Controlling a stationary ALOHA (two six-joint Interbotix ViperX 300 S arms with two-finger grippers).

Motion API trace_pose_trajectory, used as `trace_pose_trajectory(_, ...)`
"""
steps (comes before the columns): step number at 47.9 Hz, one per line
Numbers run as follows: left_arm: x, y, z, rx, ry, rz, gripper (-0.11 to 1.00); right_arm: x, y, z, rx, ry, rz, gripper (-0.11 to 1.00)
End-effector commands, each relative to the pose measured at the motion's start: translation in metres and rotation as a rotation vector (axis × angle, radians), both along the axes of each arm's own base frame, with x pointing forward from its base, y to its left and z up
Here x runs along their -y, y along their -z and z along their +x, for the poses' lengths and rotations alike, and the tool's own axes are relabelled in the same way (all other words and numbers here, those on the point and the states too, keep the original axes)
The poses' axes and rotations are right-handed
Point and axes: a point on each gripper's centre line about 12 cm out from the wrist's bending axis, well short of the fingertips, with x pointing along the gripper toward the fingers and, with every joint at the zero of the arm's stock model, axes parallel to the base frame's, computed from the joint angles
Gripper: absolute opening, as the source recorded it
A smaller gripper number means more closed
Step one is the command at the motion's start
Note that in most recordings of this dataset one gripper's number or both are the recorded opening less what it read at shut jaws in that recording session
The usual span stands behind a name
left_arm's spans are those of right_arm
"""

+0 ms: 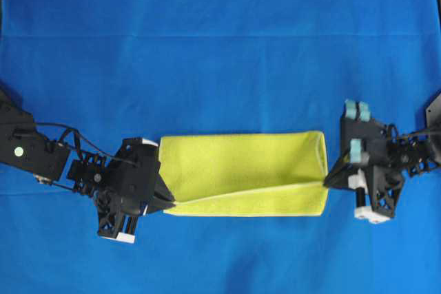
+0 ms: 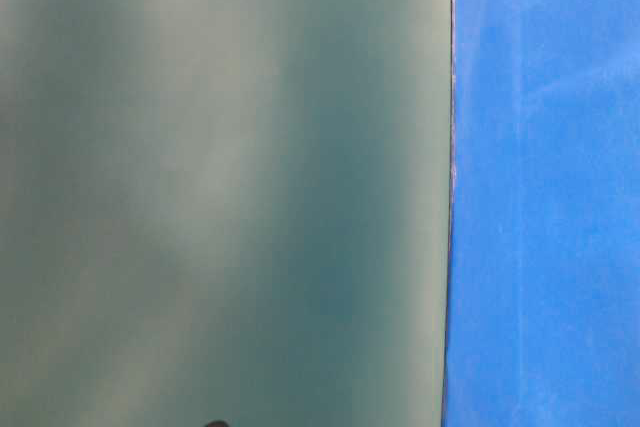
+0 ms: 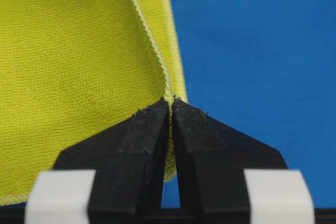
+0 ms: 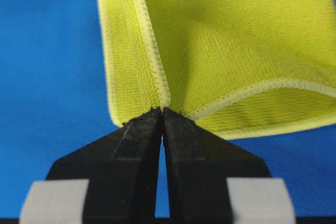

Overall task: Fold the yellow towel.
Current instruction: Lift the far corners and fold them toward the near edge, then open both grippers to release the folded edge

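Overhead view is showing the yellow towel [image 1: 241, 170] lying as a long band across the middle of the blue cloth [image 1: 220, 46], and both arms are working it from the ends. Left gripper [image 1: 167, 204] is clenching the towel's near-left corner; right gripper [image 1: 326, 184] is pinching the hem at the right end. Wrist views are confirming it: the left gripper [image 3: 171, 103] is squeezing stitched hem, and the right gripper [image 4: 161, 111] is pinching one corner of the upper layer. That grip is keeping the upper layer taut and lifted, likely so it can be carried over without wrinkling. Near edges aren't lining up yet; the top layer is running at a slant. Bare blue cloth is lying all round.
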Motion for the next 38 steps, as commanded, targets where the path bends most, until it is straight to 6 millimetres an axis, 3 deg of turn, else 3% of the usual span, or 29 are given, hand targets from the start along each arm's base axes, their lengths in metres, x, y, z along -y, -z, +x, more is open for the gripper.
trace_pose_trajectory(1, 0.004, -0.007, 0.005, 0.027, 0.007, -0.008, 0.01, -0.004, -0.004, 0.007, 0.015, -0.004, 0.008, 0.02)
trace_pose_trajectory(15, 0.003, -0.005, 0.005, 0.019, 0.006, -0.005, 0.02, -0.005, -0.003, 0.009, 0.011, -0.001, 0.010, 0.02)
trace_pose_trajectory(19, 0.004, -0.006, 0.006, 0.023, 0.005, -0.009, 0.14, -0.005, -0.003, 0.009, 0.011, -0.001, 0.010, 0.03)
trace_pose_trajectory(21, 0.004, -0.007, 0.006, 0.024, 0.003, -0.012, 0.26, -0.005, -0.004, 0.009, 0.010, 0.004, 0.014, 0.09)
trace_pose_trajectory(28, 0.005, -0.014, 0.007, 0.031, 0.009, -0.009, 0.71, -0.007, -0.009, 0.010, 0.011, 0.005, 0.020, 0.55)
trace_pose_trajectory(30, 0.004, -0.017, 0.006, 0.033, 0.012, -0.003, 0.80, -0.007, -0.011, 0.010, 0.012, 0.002, 0.016, 0.64)
trace_pose_trajectory(32, 0.001, -0.021, 0.005, 0.033, 0.009, -0.002, 0.81, -0.006, -0.014, 0.010, 0.019, -0.004, 0.011, 0.66)
trace_pose_trajectory(38, -0.011, -0.034, 0.004, 0.034, -0.020, 0.000, 0.73, 0.000, -0.026, 0.008, 0.055, -0.010, -0.010, 0.60)
